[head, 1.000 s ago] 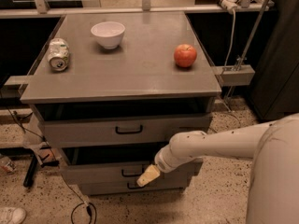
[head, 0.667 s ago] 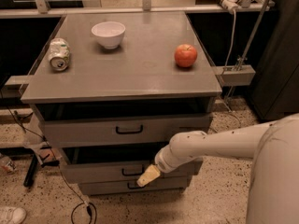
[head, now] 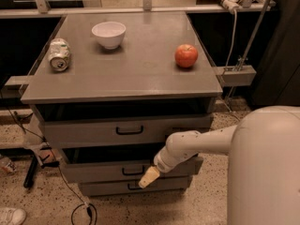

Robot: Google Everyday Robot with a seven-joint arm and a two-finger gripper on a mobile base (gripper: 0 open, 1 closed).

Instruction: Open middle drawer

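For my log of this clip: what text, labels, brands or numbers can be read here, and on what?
No text can be read.
Can: printed markings, too blurred to read.
Bowl, apple, middle drawer: no lettering visible.
Gripper, in front of the middle drawer near its handle: no lettering visible.

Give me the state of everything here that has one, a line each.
middle drawer: seems slightly out, dark gap above its front; not pulled open.
top drawer: seems slightly out too.
bottom drawer: cannot tell.
gripper: low, at the middle drawer's front by the right end of its handle.
can: on its side, dented.
bowl: upright, looks empty.
apple: whole, resting on the cabinet top.
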